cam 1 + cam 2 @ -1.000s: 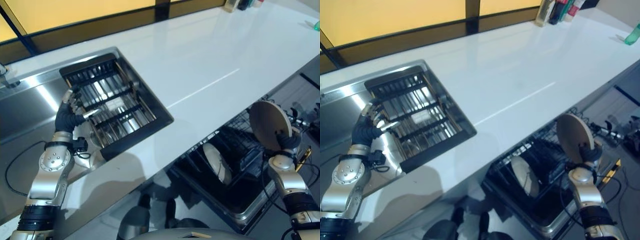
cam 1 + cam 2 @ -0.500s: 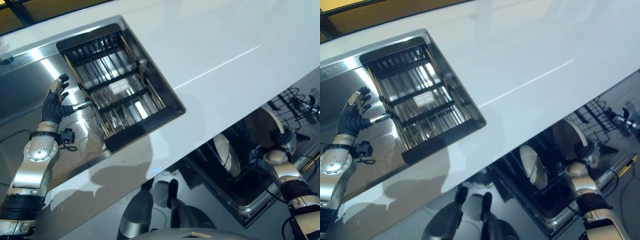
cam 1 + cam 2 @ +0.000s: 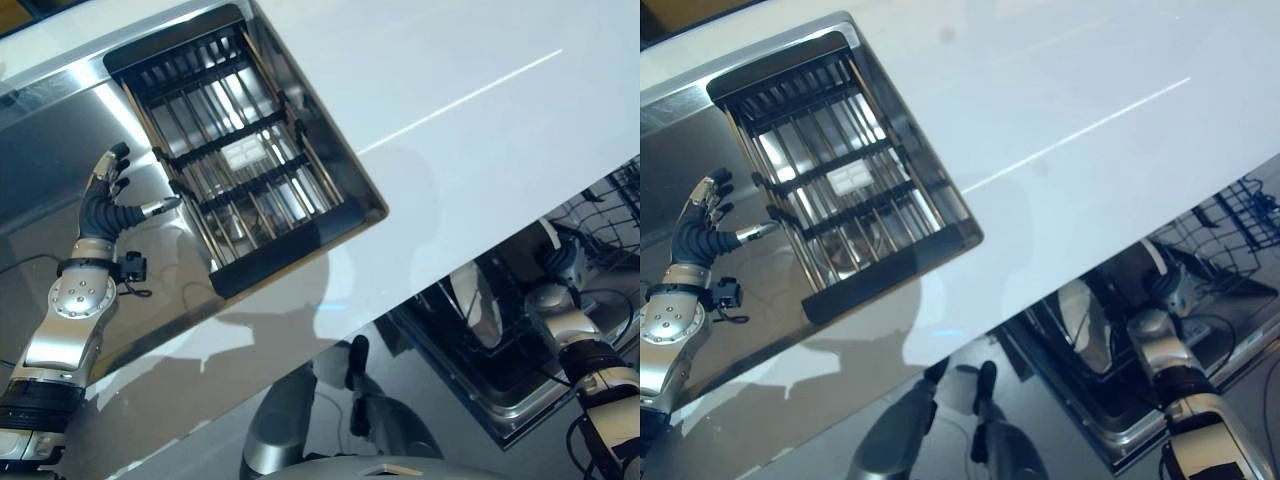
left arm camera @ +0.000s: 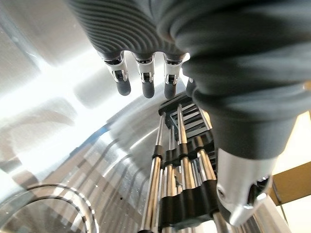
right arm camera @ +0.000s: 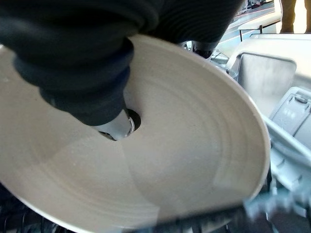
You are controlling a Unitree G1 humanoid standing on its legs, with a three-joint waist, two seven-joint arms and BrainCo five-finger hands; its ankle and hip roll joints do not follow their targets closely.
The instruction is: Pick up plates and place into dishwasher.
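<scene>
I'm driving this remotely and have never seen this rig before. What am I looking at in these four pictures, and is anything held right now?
It is a humanoid robot with two arms. The two wide pictures come from its head, looking down; the two close ones come from cameras on its wrists. On top is a white counter with a steel sink holding a black drying rack. The left hand hovers open over the sink, holding nothing. Below the counter edge, the right hand grips a pale plate at the open dishwasher, where another plate already stands.
</scene>
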